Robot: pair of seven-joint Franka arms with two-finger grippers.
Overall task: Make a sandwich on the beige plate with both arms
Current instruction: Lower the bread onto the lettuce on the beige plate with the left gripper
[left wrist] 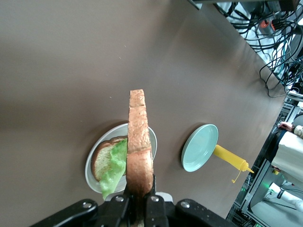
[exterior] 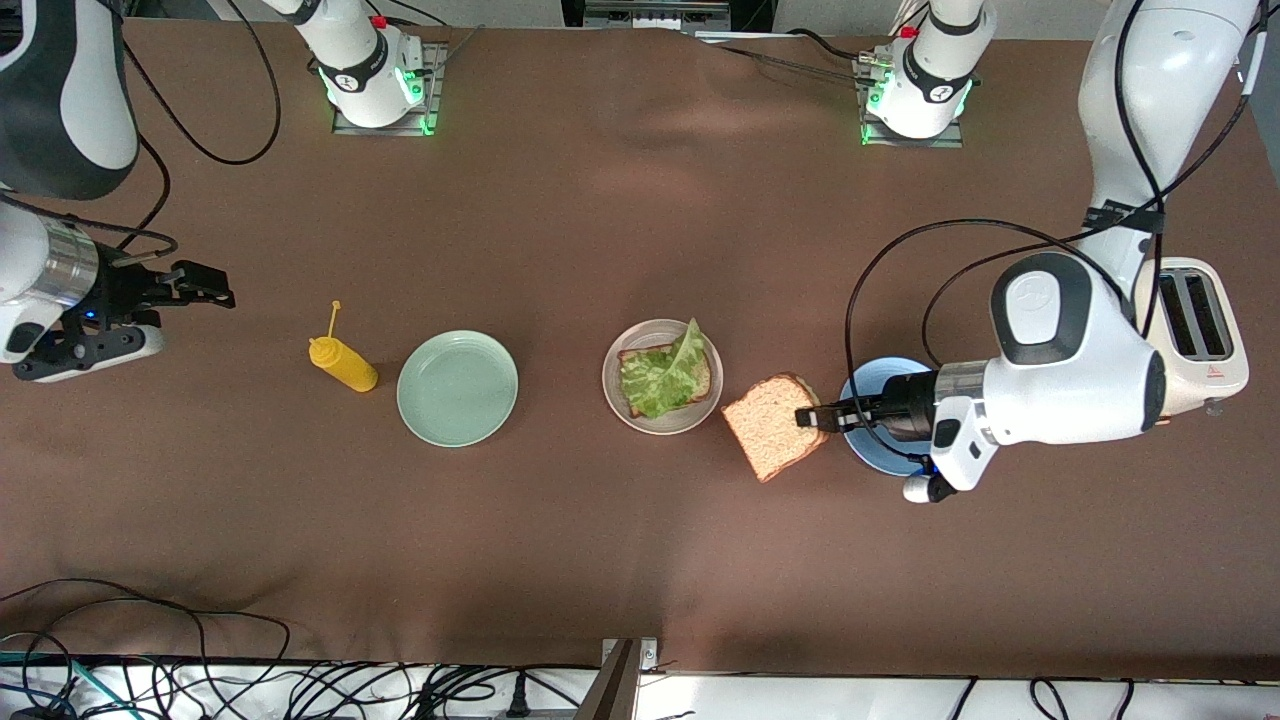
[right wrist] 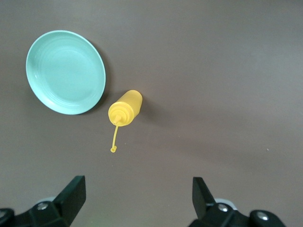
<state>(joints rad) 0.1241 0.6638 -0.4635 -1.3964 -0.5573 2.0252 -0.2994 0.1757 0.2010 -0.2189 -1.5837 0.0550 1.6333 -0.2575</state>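
While left tool (exterior: 812,419) pinches square grainy toast (exterior: 772,426) | lettuce (exterior: 664,372) crinkly

The left gripper (exterior: 812,418) is well above the table with the wrist tilted, the forearm reaching in from the left arm's end; its fingers (left wrist: 124,208) are clamped on a toast slice (exterior: 772,424). The right gripper (exterior: 205,290) is moving at the right arm's end, jaws spread wide, nothing held.
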